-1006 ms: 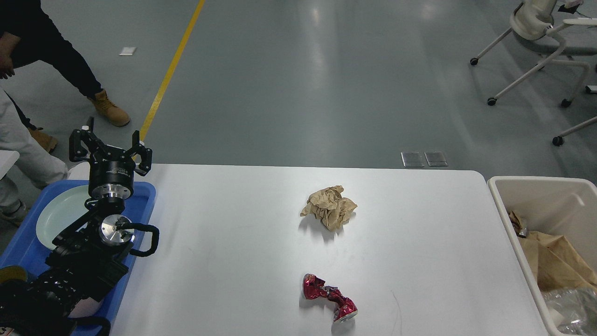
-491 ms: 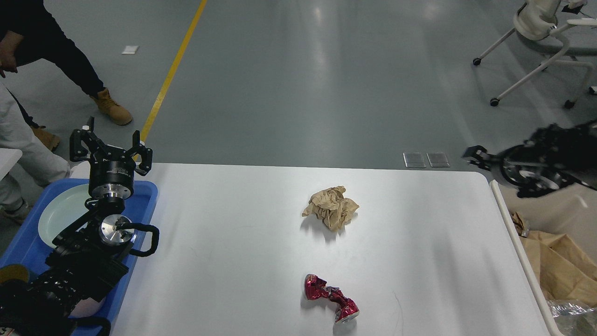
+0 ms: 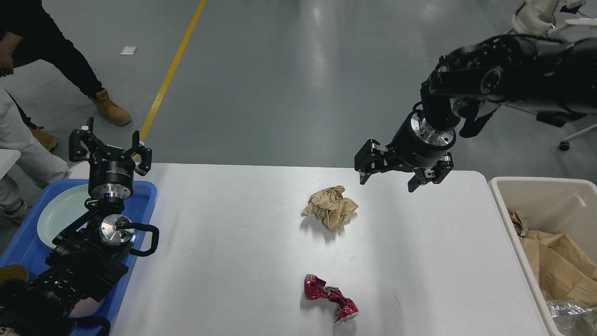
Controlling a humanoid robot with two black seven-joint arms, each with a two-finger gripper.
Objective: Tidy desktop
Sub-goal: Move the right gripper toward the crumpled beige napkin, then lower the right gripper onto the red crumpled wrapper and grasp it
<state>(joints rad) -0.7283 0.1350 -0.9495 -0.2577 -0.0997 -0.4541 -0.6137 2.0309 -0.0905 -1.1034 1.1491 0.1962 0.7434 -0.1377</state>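
The white desktop [image 3: 233, 261] holds a crumpled brown paper ball [image 3: 330, 207] near its middle and a crushed red can [image 3: 330, 298] near the front edge. My right gripper [image 3: 389, 179] is open and empty, hanging above the desktop's far edge, up and to the right of the paper ball. My left gripper [image 3: 110, 145] is open and empty, pointing level and away above the far end of the blue tray [image 3: 140, 205] at the left.
A pale green plate [image 3: 56, 217] lies in the blue tray. A beige bin [image 3: 531, 186] at the right holds brown paper and plastic wrap. People's legs stand at the far left. An office chair stands at the far right.
My right arm has swung in from the right edge, up and leftward, and its gripper now hangs over the desktop's far edge near the paper ball. The left arm has not moved.
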